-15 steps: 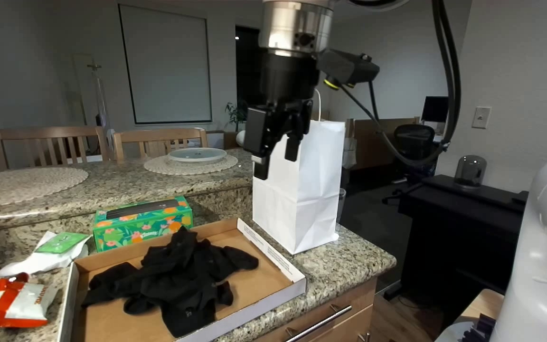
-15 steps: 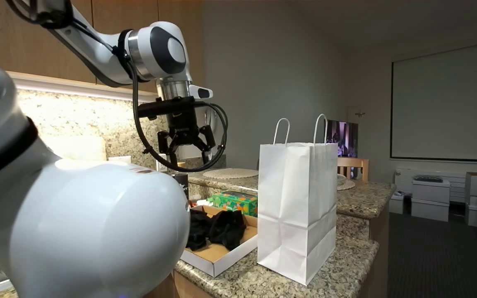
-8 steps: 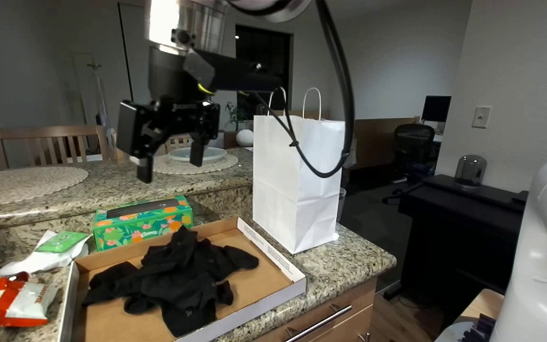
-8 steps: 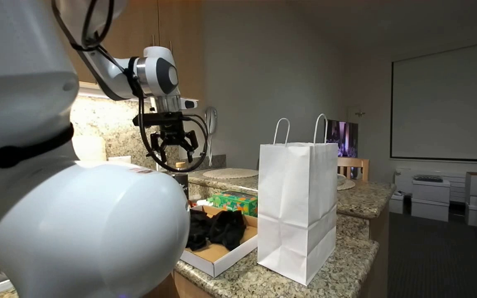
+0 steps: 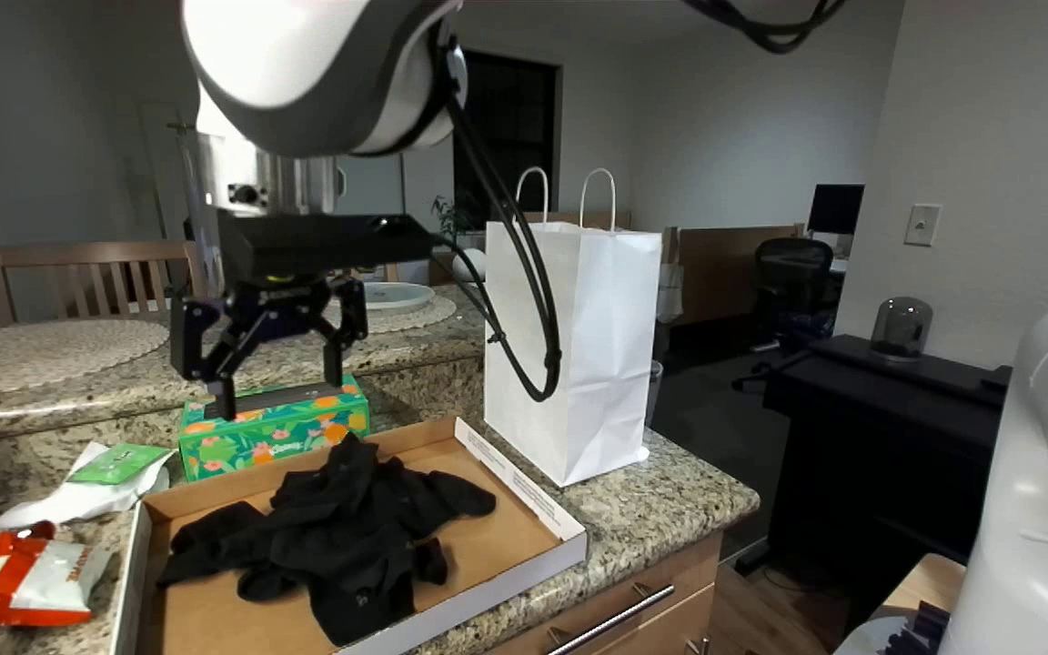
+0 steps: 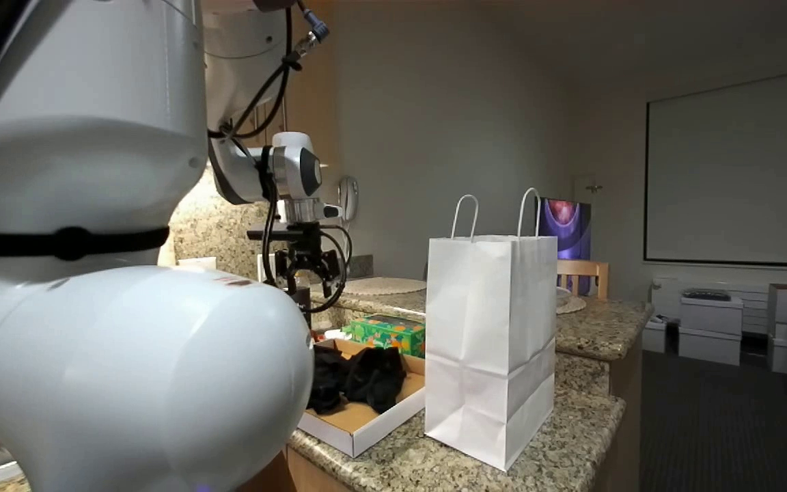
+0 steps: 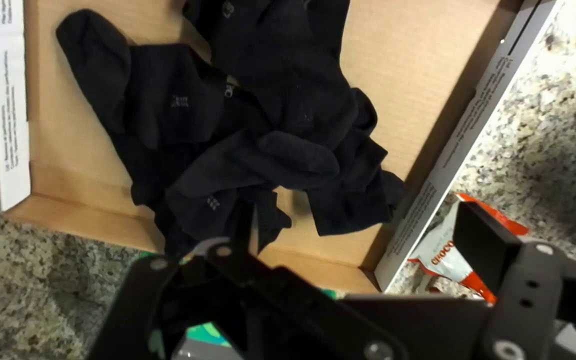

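Note:
My gripper [image 5: 278, 387] is open and empty, pointing down. In an exterior view it shows in front of and above the green floral tissue box [image 5: 278, 441]. It also shows in an exterior view [image 6: 309, 281], partly behind its cable. A heap of black socks [image 5: 342, 537] lies in a shallow cardboard tray [image 5: 524, 482] below the gripper. In the wrist view the socks [image 7: 288, 75] fill the middle of the tray. There, one finger [image 7: 245, 225] shows over the socks' edge and the other over a red-and-white wrapper [image 7: 448, 250] beside the tray.
A tall white paper bag [image 5: 569, 355] with handles stands beside the tray near the counter's end. A green packet [image 5: 119, 462] on white paper lies left of the tissue box. Behind is a raised counter with woven mats [image 5: 42, 355] and a plate [image 5: 397, 296].
In an exterior view my gripper has moved left, away from the front of the white bag, and come lower and turned. It stays open. The socks, tray and bag have not moved.

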Robot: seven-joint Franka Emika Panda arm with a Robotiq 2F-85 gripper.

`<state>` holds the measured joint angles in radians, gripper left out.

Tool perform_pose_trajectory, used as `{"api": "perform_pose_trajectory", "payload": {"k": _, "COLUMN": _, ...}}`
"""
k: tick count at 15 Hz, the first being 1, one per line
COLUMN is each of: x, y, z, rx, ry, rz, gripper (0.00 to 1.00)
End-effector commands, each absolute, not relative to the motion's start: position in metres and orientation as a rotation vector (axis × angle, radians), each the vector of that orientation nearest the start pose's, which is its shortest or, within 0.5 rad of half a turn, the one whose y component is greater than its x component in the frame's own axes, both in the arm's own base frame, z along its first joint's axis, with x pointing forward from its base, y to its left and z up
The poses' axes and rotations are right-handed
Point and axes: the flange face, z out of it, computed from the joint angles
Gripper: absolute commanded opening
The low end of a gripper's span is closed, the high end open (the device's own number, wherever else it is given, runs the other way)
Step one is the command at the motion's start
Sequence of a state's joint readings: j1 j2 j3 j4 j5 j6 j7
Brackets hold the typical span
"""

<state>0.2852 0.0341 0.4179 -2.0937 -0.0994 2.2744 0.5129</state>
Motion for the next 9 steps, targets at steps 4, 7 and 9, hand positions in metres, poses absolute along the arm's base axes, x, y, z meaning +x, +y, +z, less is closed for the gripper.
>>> {"api": "perform_pose_trajectory", "payload": {"k": 4, "x": 0.431, "y": 0.406, "z": 0.343, "rx": -3.135, "ry": -0.004, "rz": -0.250, "gripper": 1.00}}
{"api": "perform_pose_trajectory", "payload": {"k": 7, "x": 0.439, "y": 0.404, "z": 0.308, "rx": -3.138, "ry": 0.208, "rz": -0.302, "gripper": 1.00}}
{"api": "perform_pose_trajectory", "payload": {"k": 9, "x": 0.450, "y": 0.394, "z": 0.287, "rx": -3.145, "ry": 0.356, "rz": -0.296, "gripper": 1.00}}
